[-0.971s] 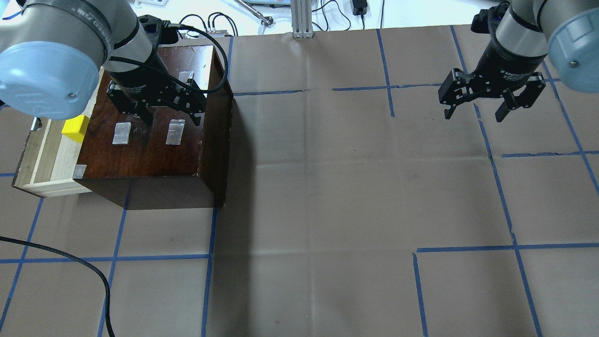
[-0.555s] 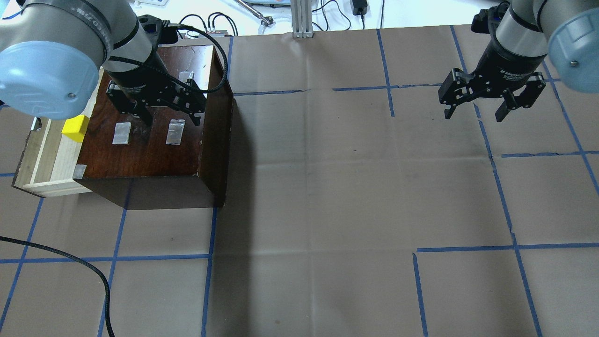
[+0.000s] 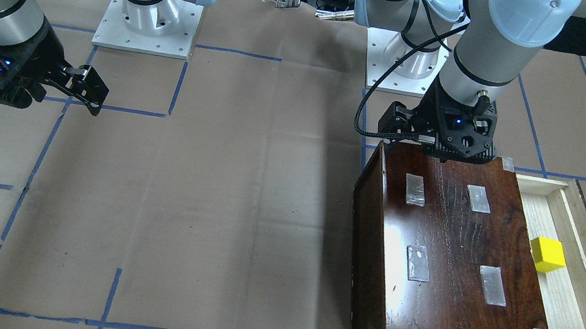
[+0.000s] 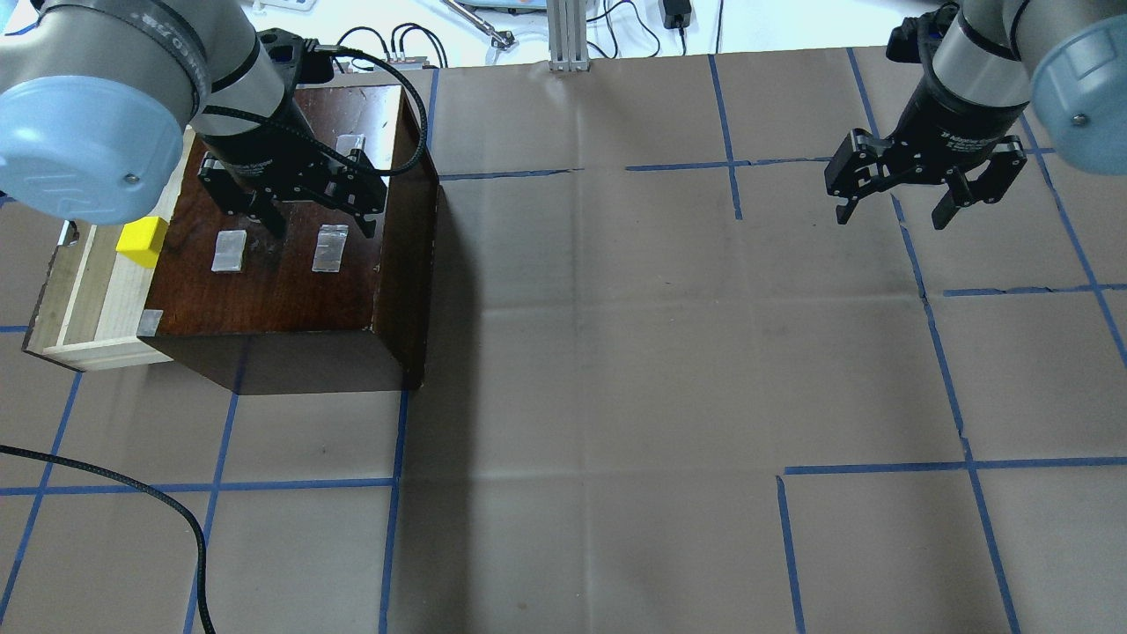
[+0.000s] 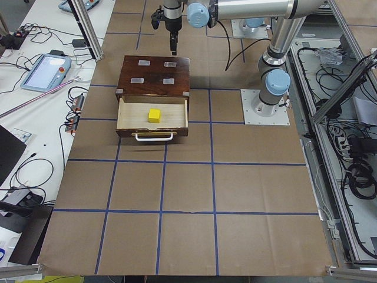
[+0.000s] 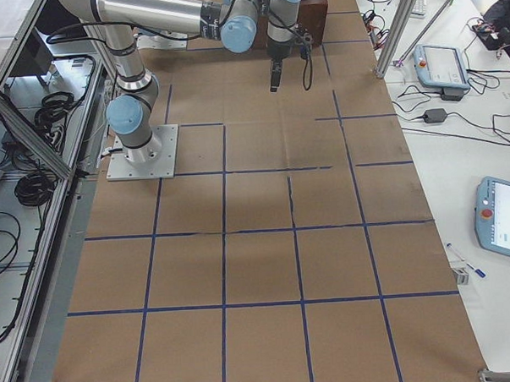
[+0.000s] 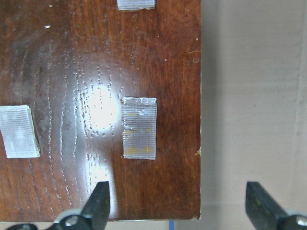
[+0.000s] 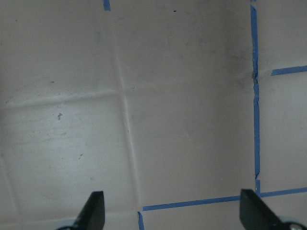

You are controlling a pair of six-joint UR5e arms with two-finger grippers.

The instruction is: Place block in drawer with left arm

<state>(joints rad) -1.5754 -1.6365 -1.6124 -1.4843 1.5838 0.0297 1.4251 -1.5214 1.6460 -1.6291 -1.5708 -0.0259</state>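
The yellow block [image 3: 547, 254] lies in the open pale-wood drawer [image 3: 563, 305], which is pulled out of the dark-brown box [image 3: 451, 253]. The block also shows in the overhead view [image 4: 143, 241] and the left exterior view [image 5: 155, 115]. My left gripper [image 4: 320, 217] is open and empty above the box top [image 4: 290, 282], away from the block. The left wrist view shows its fingertips [image 7: 98, 201] spread over the box's edge [image 7: 96, 72]. My right gripper [image 4: 892, 213] is open and empty, far off above bare paper [image 8: 172, 120].
Several grey tape strips [image 3: 415, 189] are stuck on the box top. Brown paper with blue tape lines [image 4: 616, 352] covers the table. A loose black cable [image 4: 158, 502] lies at the near left. The drawer has a white handle [image 5: 154, 137].
My left arm is still above the box top. The block stays in the drawer. The right arm has not moved.
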